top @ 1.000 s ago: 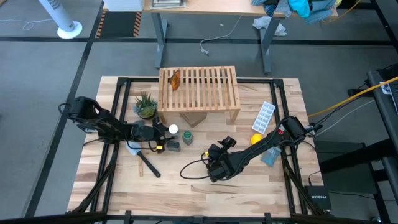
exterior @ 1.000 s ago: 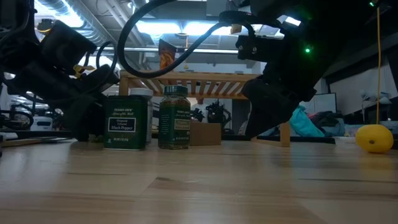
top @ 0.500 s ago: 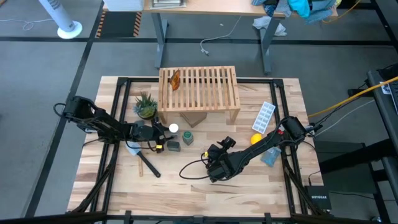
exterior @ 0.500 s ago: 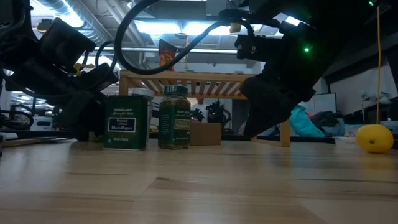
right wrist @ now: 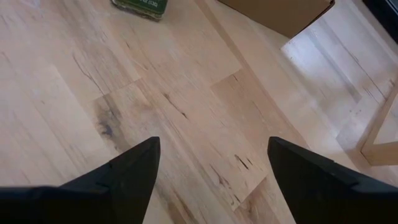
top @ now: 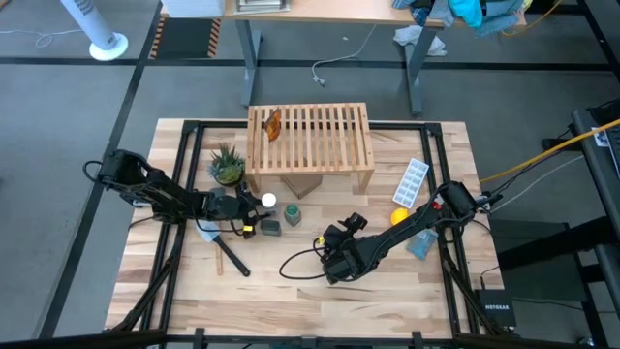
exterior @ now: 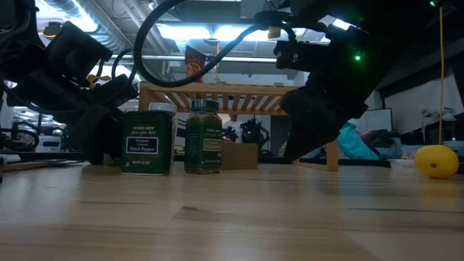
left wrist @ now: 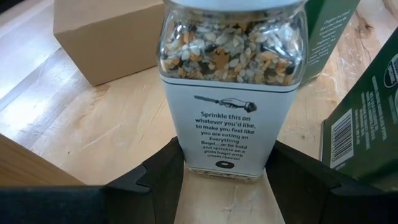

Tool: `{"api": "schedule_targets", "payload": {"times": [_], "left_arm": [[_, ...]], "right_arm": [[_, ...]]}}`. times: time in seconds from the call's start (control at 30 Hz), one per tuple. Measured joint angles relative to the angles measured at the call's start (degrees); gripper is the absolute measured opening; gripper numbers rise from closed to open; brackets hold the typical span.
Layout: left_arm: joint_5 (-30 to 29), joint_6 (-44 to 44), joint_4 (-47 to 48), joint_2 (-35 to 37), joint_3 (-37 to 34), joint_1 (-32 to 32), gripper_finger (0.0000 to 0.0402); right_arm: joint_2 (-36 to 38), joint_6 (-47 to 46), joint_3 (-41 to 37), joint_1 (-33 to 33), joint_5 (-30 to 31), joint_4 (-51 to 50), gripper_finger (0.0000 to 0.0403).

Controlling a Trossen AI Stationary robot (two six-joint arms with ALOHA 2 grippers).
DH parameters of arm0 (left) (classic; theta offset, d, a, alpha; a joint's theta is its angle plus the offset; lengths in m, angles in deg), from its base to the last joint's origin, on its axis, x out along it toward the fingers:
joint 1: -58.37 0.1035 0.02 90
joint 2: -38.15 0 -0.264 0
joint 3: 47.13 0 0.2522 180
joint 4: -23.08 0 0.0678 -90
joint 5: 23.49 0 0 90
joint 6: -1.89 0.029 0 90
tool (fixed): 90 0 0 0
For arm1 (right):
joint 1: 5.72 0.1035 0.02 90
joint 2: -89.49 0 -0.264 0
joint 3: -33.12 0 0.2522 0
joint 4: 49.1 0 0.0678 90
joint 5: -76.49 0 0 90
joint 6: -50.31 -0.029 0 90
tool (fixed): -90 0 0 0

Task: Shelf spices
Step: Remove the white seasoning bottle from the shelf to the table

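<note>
The left gripper (top: 254,203) is found low over the desk (top: 291,291), in front of the shelf's left part, with its jaws set on either side of the white-capped jar (top: 269,201). In the left wrist view the jar (left wrist: 233,87) is seen standing upright between the two dark fingers (left wrist: 158,171), and the jaws appear clamped on its base (contact on both sides looks likely, though a thin gap cannot be ruled out).

The dark squarish tin (top: 270,228) is placed just beside that jar on the near side, upright on the desk. The green-lidded jar (top: 292,214) is stationed just to the right of the tin; in the low view the tin (exterior: 147,142) and the green-lidded jar (exterior: 203,136) are seen side by side, slightly apart.

The shelf (top: 310,138) is positioned at the far middle of the desk. The amber-orange bottle (top: 272,123) is recorded standing on its slatted top, near the left end. A small cardboard box (top: 301,183) is noted under the shelf's front edge, and a potted plant (top: 227,165) stands just left of the shelf.

The right gripper (top: 332,264) is held over bare desk, right of the spices and well apart from them. In the right wrist view its jaws are seen wide apart with nothing between them, only the wood below.

A yellow lemon-like object (top: 398,217) rests on the desk beside the right arm.
</note>
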Motion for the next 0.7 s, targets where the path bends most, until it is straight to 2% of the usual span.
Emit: {"api": "schedule_targets", "payload": {"times": [0.4, 0.7], "left_arm": [[-0.01, 2.46, -0.17, 0.00, 0.02, -0.01, 0.0200], [-0.04, 5.27, -0.26, 0.00, 0.04, -0.01, 0.0200]], "right_arm": [[0.00, 1.07, 0.00, 0.00, -0.57, 0.01, 0.0303], [0.00, 1.16, 0.00, -0.04, -3.89, 0.42, 0.0303]]}}
